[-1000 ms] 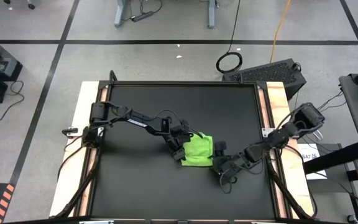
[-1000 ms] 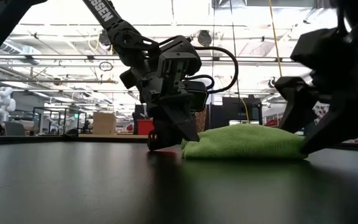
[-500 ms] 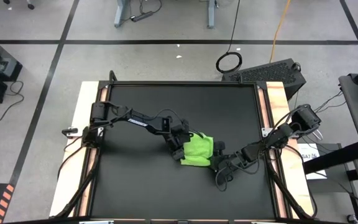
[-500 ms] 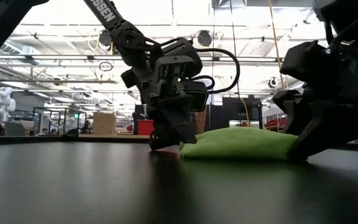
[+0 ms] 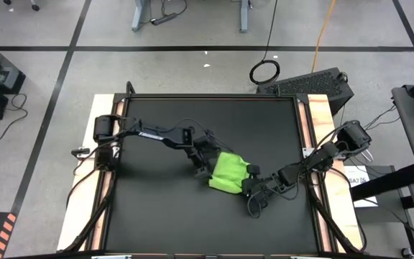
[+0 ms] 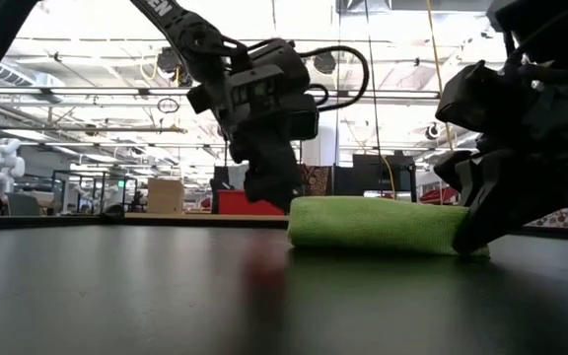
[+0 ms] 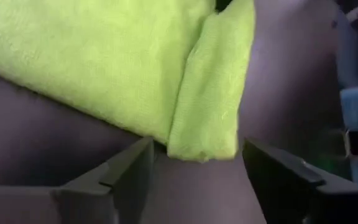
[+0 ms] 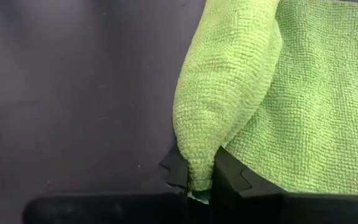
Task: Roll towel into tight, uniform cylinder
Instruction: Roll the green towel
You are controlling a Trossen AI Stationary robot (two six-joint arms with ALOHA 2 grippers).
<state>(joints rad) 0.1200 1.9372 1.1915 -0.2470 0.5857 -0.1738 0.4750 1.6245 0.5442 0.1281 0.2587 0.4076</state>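
Pinching a rolled edge of the towel [image 8: 229, 124], the right gripper [image 8: 197, 180] has its fingers clamped on the fabric. Soft, light terry sags from the clamp, so it probably needs holding at both ends of the fold. The towel lies near the black tabletop's [image 5: 157, 216] middle. Beyond it, the left gripper [image 7: 191, 168] stands with fingers parted, empty, astride the opposite corner.

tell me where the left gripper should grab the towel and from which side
Best bet: the folded end of the towel lying just ahead of the left gripper. That end is a thick doubled roll, and the open fingers already straddle it, so coming straight in from the towel's left side should work. The right gripper already pinches the opposite end.
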